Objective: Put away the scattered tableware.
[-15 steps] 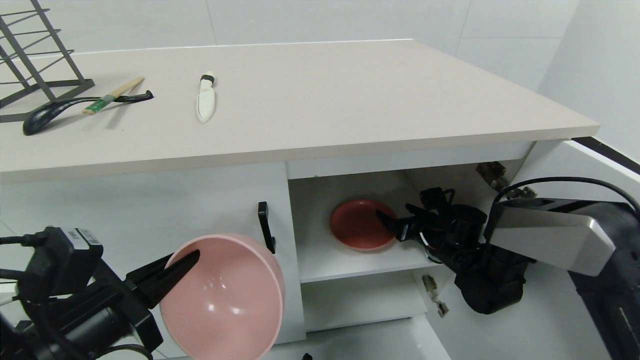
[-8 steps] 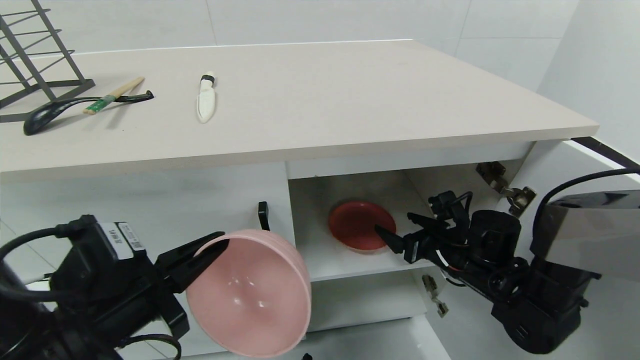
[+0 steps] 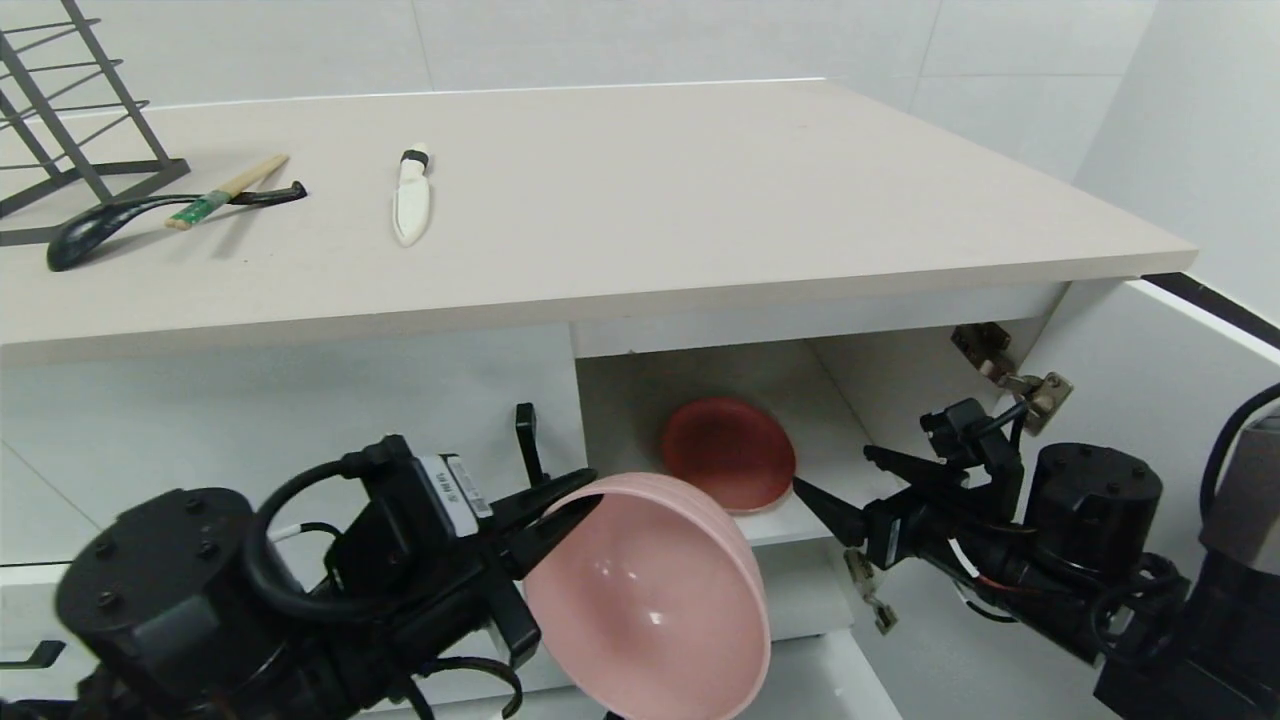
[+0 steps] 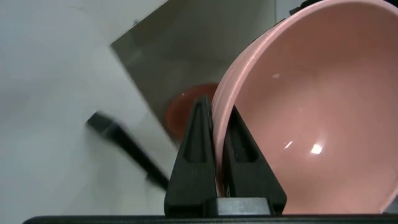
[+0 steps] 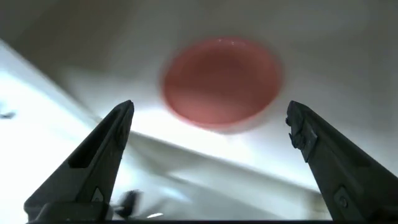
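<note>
My left gripper (image 3: 560, 510) is shut on the rim of a pink bowl (image 3: 650, 610), held tilted in front of the open cabinet's lower part; the left wrist view has the rim pinched between the fingers (image 4: 214, 149) and the bowl (image 4: 311, 118) beside them. A red plate (image 3: 728, 452) lies on the cabinet shelf (image 3: 800, 525), also seen as the red plate (image 5: 221, 81) and the plate (image 4: 180, 112). My right gripper (image 3: 850, 485) stands open just outside the shelf's right front, empty; its fingers frame the plate in the right wrist view, gripper (image 5: 211, 162).
On the countertop (image 3: 640, 200) lie a white knife (image 3: 411, 198), a black ladle (image 3: 130, 215) and a wooden-handled tool (image 3: 225, 190). A wire rack (image 3: 60, 110) stands at the far left. The closed left door has a black handle (image 3: 528, 440); the right door (image 3: 1150, 340) hangs open.
My left gripper carried the pink bowl rightward toward the cabinet opening. The right gripper drew back from the red plate, out of the shelf, to the right and upward.
</note>
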